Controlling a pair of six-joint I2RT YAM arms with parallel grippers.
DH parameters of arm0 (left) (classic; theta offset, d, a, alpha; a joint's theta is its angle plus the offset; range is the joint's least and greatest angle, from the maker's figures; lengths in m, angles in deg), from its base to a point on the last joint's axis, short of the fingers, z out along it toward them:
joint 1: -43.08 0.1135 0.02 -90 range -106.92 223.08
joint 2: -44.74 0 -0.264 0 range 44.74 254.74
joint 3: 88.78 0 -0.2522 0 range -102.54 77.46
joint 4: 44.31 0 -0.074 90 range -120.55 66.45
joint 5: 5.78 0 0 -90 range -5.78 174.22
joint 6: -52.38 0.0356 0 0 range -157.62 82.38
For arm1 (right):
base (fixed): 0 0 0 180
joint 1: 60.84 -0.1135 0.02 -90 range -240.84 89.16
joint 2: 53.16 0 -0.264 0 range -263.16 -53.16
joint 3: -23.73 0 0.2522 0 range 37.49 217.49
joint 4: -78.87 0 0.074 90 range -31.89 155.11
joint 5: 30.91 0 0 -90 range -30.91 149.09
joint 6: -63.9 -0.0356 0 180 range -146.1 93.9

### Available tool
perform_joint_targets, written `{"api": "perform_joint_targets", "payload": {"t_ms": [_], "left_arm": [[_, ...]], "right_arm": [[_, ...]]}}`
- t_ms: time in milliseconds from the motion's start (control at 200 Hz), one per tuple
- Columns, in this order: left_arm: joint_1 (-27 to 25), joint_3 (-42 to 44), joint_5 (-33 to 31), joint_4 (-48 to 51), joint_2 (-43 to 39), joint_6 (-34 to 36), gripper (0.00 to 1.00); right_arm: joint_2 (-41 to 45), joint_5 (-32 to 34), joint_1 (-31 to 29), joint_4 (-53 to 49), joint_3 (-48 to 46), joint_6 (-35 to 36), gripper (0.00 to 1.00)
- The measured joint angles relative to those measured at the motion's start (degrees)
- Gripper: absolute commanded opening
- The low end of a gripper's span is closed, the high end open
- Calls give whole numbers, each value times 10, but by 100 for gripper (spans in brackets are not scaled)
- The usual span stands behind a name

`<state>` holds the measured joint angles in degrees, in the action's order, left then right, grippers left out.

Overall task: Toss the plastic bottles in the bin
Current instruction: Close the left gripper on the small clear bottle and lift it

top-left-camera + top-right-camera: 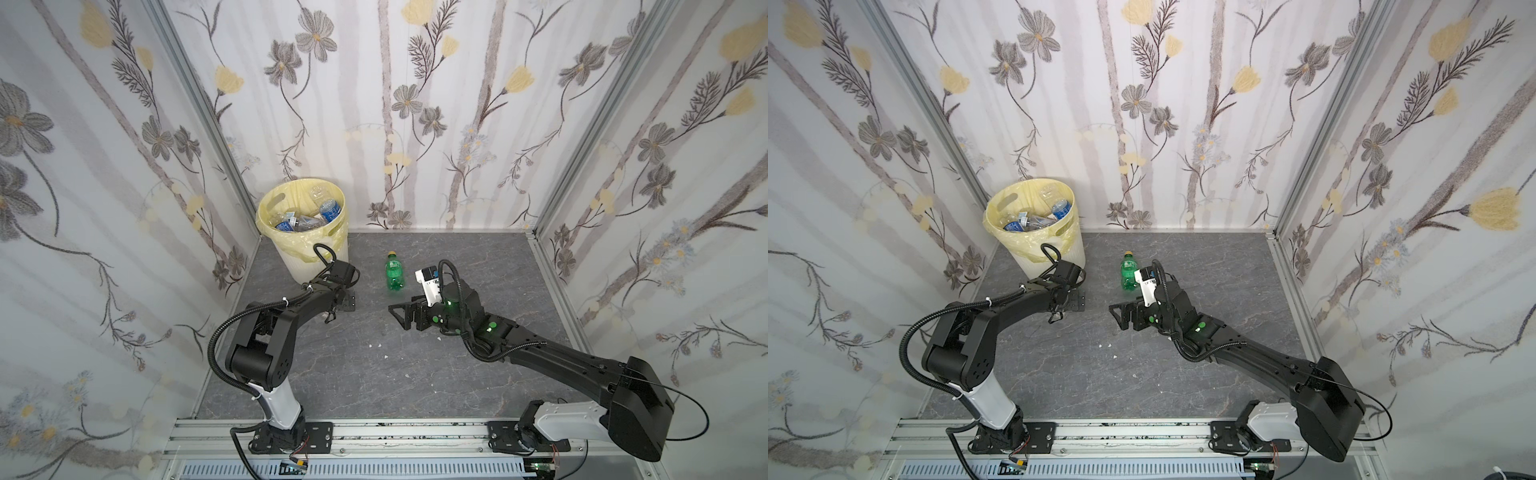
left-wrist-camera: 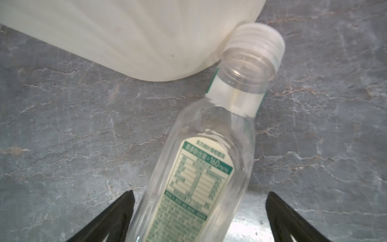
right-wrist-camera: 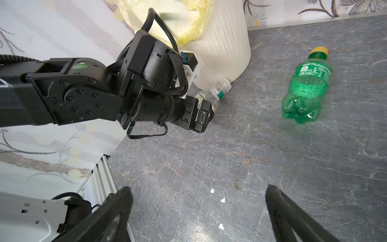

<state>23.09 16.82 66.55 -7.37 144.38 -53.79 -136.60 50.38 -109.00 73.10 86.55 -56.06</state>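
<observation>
A clear bottle (image 2: 201, 167) with a green-and-cream label and a white cap lies on the floor, cap end against the foot of the cream bin (image 2: 136, 37). My left gripper (image 2: 200, 193) is open and straddles its body, a gap showing at each finger; both top views hide this bottle under the left gripper (image 1: 343, 300). A green bottle (image 1: 394, 272) with a yellow cap lies mid-floor. My right gripper (image 1: 401, 307) hangs open and empty just short of it. The bin (image 1: 297, 266), lined with a yellow bag, holds several clear bottles (image 1: 328, 210).
Patterned walls close in the grey marbled floor on three sides. The bin stands in the back left corner. A few white scraps (image 1: 380, 345) lie on the floor between the arms. An aluminium rail (image 1: 374, 436) carrying both arm bases runs along the front.
</observation>
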Motion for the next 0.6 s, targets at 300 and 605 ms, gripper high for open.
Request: {"api": "perform_joint_targets", "payload": {"t_ms": [300, 605], "left_arm": [[-21, -12, 23, -2, 25, -17, 80], [-21, -21, 36, -5, 47, -27, 68]], "right_arm": [[8, -3, 3, -9, 1, 0, 100], [13, -3, 7, -22, 10, 0, 100]]}}
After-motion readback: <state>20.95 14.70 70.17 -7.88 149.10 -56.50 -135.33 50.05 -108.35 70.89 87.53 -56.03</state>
